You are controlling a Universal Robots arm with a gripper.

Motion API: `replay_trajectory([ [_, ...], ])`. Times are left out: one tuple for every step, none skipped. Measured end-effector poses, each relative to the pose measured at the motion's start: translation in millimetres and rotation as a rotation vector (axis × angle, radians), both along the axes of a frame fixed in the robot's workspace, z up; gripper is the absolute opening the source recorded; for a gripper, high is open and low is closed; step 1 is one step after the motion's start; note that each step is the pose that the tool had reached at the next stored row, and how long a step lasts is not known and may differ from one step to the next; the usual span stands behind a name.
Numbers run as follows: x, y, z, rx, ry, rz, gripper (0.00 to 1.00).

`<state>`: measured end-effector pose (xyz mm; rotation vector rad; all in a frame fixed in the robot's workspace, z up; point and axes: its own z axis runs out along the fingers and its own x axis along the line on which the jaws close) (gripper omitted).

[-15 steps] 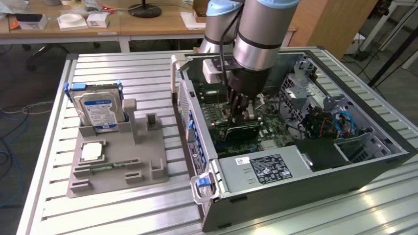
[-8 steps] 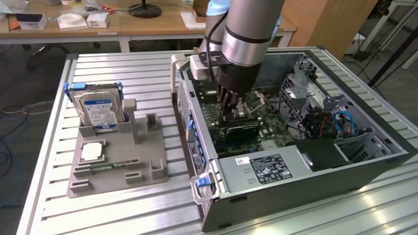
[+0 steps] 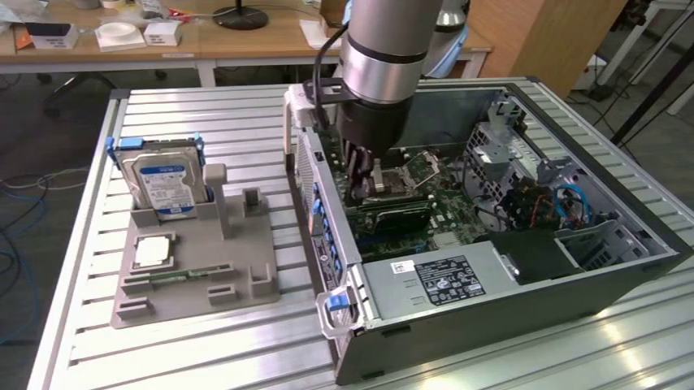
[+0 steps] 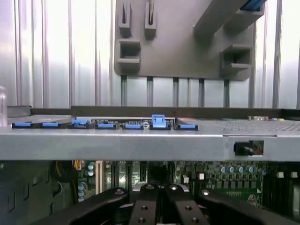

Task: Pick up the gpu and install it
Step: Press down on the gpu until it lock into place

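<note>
A silver hard drive (image 3: 162,183) with a blue label stands upright in a grey holder tray (image 3: 195,276) on the slatted metal table (image 3: 97,341), beside the open computer case (image 3: 521,301).

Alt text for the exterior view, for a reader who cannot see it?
A robot arm reaches down into an open computer case lying on a slatted metal table, its claw shut low over the motherboard. On the exterior view's left, a grey holder carries an upright hard drive.
</note>
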<state>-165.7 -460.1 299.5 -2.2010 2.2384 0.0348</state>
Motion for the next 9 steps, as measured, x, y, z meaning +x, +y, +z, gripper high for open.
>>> replay_trajectory([
  [-0.3,0.0,0.0,0.0000,0.0000,0.000,0.11],
  [-0.4,0.0,0.0,0.0000,0.0001,0.000,0.11],
  [-0.5,0.0,0.0,0.0000,0.0119,0.000,0.11],
  [-0.5,0.0,0.1,0.0000,0.0313,0.000,0.11],
  [-0.5,0.0,0.1,0.0004,0.0436,0.000,0.11],
  [-0.5,0.0,0.1,0.0009,0.0492,0.000,0.11],
  [-0.5,0.0,0.1,0.0016,0.0503,0.000,0.11],
  [-0.5,0.0,0.1,0.0016,0.0504,0.000,0.11],
  [-0.5,0.0,0.1,0.0017,0.0504,0.000,0.11],
])
